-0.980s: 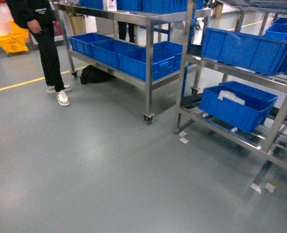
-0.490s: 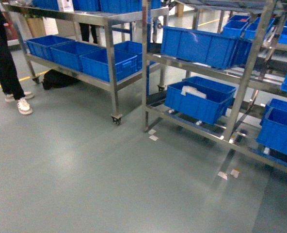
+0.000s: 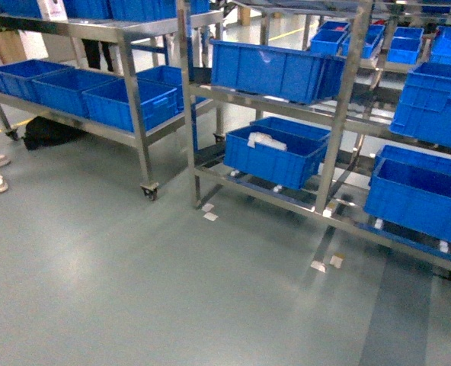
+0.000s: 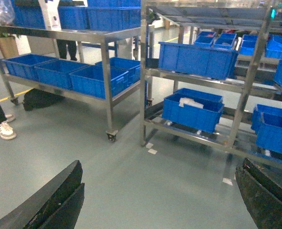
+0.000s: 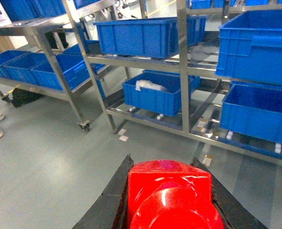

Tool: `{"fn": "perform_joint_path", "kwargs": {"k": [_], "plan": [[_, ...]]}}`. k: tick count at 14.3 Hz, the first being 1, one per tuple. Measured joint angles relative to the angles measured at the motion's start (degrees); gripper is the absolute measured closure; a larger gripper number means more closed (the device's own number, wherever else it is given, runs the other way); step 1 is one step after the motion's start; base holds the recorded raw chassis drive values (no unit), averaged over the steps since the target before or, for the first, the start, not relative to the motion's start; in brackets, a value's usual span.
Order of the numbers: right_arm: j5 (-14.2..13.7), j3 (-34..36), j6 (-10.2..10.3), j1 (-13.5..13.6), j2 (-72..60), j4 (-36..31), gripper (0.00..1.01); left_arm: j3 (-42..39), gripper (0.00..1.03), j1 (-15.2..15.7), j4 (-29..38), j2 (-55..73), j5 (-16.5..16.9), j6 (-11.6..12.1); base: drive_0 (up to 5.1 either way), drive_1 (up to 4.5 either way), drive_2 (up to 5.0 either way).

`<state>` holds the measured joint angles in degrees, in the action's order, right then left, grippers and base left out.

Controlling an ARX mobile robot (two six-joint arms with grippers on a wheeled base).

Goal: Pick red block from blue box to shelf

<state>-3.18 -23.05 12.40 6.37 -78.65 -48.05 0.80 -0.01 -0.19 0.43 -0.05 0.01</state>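
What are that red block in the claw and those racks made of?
The red block, clamped in the right gripper, looks like glossy moulded plastic: it shows bright highlights and rounded edges. The shelf looks like stainless steel: silvery, mirror-like uprights and rails.

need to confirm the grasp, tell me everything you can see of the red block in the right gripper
The small glossy red plastic block appears only in the right wrist view, filling the lower middle of the picture. It sits clamped between the two black fingers of the right gripper, which press against its left and right sides. A rounded stud-like bulge shows on the face toward the camera, catching highlights. It is held above the grey floor, facing the steel shelf. Its lower part is cut off by the frame.
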Motion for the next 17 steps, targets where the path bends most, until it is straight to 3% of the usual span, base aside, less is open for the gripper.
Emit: {"fn": "perform_joint_path", "kwargs": {"k": [11, 17], "plan": [[0.0, 0.0, 0.0, 0.0, 0.0, 0.0, 0.74, 0.0, 0.05, 0.0, 0.0, 0.0, 0.0, 0.0, -1.6, 2.52, -5.8], [0.0, 0.0, 0.0, 0.0, 0.0, 0.0, 0.74, 0.0, 0.05, 0.0, 0.0, 0.0, 0.0, 0.0, -1.6, -1.08, -2.1]]}}
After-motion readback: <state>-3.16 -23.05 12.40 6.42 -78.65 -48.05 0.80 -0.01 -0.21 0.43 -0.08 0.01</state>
